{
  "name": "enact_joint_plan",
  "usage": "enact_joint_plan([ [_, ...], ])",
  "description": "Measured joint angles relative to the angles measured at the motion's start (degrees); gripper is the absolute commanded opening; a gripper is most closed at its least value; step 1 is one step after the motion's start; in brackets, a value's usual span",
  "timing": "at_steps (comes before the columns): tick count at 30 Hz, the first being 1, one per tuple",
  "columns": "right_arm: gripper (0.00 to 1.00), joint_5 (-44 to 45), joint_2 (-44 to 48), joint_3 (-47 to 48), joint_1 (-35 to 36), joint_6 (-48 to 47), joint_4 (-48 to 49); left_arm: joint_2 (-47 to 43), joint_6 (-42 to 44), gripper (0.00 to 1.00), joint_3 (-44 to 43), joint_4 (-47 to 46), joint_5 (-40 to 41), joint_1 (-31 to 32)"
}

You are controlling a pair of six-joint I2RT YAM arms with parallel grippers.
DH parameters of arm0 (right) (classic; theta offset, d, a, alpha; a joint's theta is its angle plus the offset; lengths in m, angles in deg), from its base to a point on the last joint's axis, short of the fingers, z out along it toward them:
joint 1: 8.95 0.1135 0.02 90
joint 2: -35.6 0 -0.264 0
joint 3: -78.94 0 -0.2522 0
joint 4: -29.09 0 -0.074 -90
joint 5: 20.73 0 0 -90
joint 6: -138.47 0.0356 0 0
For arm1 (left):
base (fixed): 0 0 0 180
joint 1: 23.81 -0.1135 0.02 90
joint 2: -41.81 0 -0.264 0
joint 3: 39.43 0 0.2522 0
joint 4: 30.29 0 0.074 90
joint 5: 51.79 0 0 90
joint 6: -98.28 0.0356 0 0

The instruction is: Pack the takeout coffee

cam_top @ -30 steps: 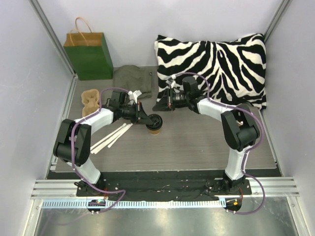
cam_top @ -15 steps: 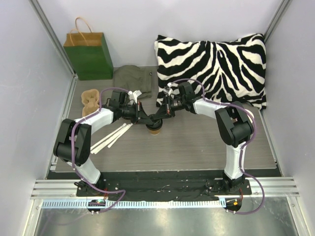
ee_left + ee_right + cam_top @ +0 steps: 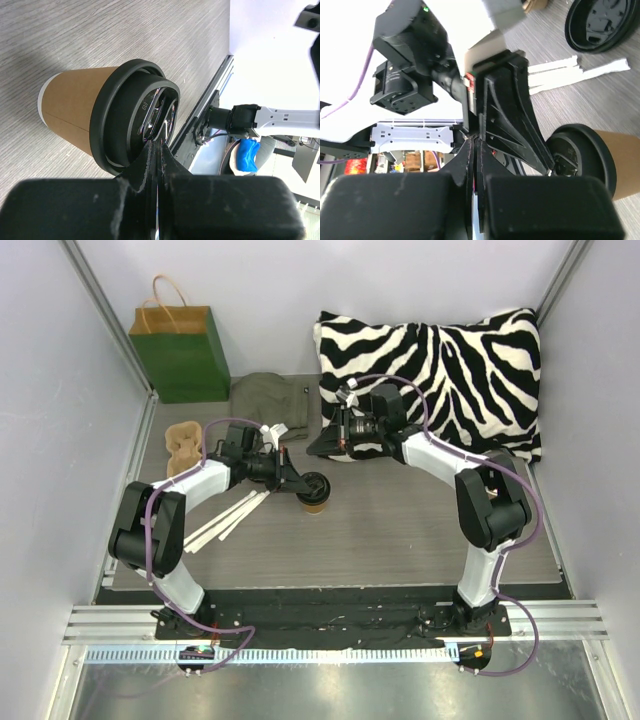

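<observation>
Takeout coffee [image 3: 317, 498] at closed left gripper [image 3: 303, 483]

My tabletop [image 3: 400, 530]: zebra pillow [image 3: 440, 380] back-right corner, olive cloth [image 3: 265, 400] at back edge beside it, pulp cup tray [image 3: 183, 440] near left edge, white strips [image 3: 228, 517] just in front, loose black lid [image 3: 602, 22] near strips.

The right end effector [image 3: 314, 450] has drawn back from the takeout coffee [image 3: 316, 503] toward the zebra pillow [image 3: 440, 370].

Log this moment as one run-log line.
takeout coffee: upright on table, lidded | left gripper: shut, touching lid | right gripper: shut, clear of coffee
</observation>
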Motion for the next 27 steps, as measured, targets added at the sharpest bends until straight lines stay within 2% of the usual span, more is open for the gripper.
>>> enact_joint_plan([
  [5, 0.02, 0.5, -1.6, -3.3, 0.2, -0.9, 0.6, 0.0, 0.0, 0.00, 0.0, 0.0, 0.0, 0.0],
  [8, 0.02, 3.5, -6.0, -3.6, 0.2, -7.6, -4.7, 0.0, 0.0, 0.00, 0.0, 0.0, 0.0, 0.0],
  [10, 0.02, 0.5, -8.2, -3.0, 0.1, -8.1, -6.5, 0.0, 0.0, 0.00, 0.0, -0.3, 0.2, 0.0],
  [17, 0.02, 1.1, -6.5, -2.3, 0.4, -14.0, -13.0, 0.0, 0.0, 0.00, 0.1, -0.3, 0.2, 0.0],
  [22, 0.03, 2.0, -6.2, -0.8, 0.5, -14.3, -15.6, 0.0, 0.1, 0.00, 0.1, -0.3, 0.2, 0.0],
  [27, 0.04, 3.0, -4.1, -0.7, 0.5, -8.1, -11.2, 0.0, 0.2, 0.00, 0.1, -0.2, 0.2, 0.0],
])
